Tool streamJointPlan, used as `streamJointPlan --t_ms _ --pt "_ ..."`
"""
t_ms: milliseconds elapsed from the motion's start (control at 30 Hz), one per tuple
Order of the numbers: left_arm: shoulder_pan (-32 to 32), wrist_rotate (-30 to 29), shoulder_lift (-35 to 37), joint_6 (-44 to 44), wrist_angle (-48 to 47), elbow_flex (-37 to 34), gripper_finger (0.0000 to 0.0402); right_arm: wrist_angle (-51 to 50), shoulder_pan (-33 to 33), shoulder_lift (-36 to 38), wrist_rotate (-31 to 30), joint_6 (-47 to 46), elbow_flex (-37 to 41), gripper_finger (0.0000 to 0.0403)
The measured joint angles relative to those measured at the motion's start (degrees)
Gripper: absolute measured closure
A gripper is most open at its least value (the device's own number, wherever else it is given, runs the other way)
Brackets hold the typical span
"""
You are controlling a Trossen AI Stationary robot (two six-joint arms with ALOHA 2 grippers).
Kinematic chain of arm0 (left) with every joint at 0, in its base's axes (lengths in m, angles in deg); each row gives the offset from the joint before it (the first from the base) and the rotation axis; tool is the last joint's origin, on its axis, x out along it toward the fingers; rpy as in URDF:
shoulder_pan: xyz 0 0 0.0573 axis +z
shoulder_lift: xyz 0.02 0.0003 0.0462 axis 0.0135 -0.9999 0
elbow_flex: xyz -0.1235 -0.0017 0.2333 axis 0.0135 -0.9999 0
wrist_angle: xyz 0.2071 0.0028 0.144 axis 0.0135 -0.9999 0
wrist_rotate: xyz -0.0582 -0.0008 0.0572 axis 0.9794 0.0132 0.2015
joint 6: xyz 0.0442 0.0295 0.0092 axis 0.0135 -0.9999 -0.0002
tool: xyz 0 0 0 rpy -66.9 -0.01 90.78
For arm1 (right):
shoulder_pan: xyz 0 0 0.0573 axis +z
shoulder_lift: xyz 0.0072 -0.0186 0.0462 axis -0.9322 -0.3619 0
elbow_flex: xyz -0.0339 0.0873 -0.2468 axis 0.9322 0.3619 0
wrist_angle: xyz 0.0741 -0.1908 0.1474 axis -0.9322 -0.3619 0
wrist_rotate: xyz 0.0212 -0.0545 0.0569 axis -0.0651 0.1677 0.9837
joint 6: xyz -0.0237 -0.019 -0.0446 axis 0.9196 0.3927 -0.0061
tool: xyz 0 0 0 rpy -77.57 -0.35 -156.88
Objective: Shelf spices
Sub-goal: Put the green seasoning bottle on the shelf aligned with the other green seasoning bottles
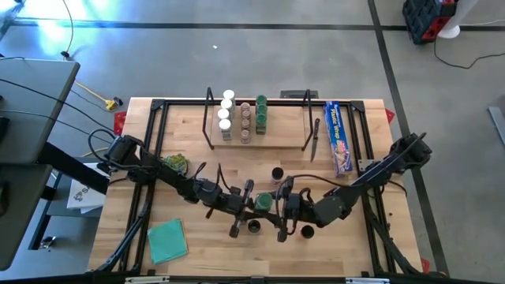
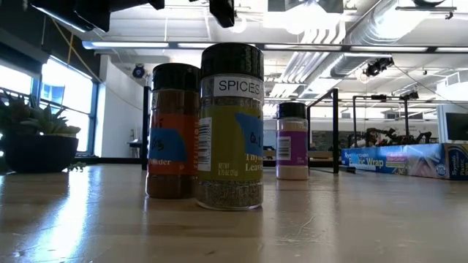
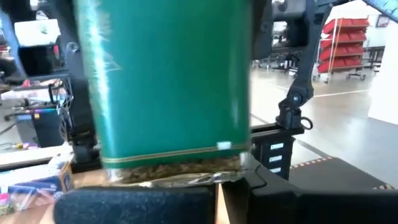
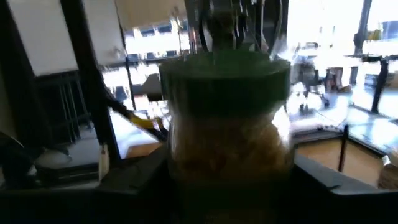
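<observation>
The high camera looks straight down on the whole table (image 1: 197,138). The low camera sits at table height, very near three jars. Each wrist camera is right up against the green-lid jar (image 1: 263,202), which both share.

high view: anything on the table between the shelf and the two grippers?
One black-lidded spice jar, standing alone between the shelf and the right gripper. Otherwise bare wood up to the left gripper.

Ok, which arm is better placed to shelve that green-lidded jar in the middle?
Probably the right. The left gripper and right gripper both sit against the green-lidded jar, but the shelf has its bare stretch on the right arm's side of the shelved jars.
</observation>
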Motion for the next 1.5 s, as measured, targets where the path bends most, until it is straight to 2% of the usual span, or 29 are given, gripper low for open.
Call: streamJointPlan --t_ms 133,433,567,733,833,967,1100,1300,1400,1500 --pt "-0.1 0.3 0.4 0.1 1.4 0.3 0.0399 -1.9 -0.1 -0.5 -0.4 -0.4 0.3 0.0140" --pt "-0.1 0.2 0.2 0.5 -0.7 0.2 0.0401 -4.3 -0.1 -0.3 -4.0 -3.7 0.2 0.0132" --pt "0.0 -0.5 0.2 0.9 -1.8 0.2 0.0401 -5.8 0.0 -0.3 -5.8 -4.9 0.2 0.0154" --pt "0.0 -5.2 0.2 0.9 -5.6 0.2 0.0401 -6.6 0.1 -0.2 -7.5 -6.0 0.2 0.0213" --pt "0.0 -8.4 0.2 0.9 -8.4 0.2 0.0392 -8.7 0.1 0.6 -7.7 -7.4 0.2 0.0215" --pt "0.8 -7.7 0.2 3.5 -11.1 0.2 0.0342 -12.8 0.1 1.8 -4.5 -9.0 0.2 0.0215" --pt "2.5 -2.0 0.2 7.1 -11.1 0.2 0.0262 -14.3 0.1 2.0 -0.9 -9.4 0.2 0.0215" --pt "4.2 3.9 0.2 10.5 -10.9 0.2 0.0142 -15.1 0.0 1.9 0.0 -9.4 0.2 0.0215" --pt "4.2 4.9 0.1 10.5 -8.7 0.1 0.0108 -16.2 -0.4 1.9 0.5 -10.4 0.1 0.0215" --pt "4.1 4.6 0.1 10.0 -6.1 0.1 0.0098 -17.2 -0.8 1.9 0.8 -11.8 0.1 0.0215"
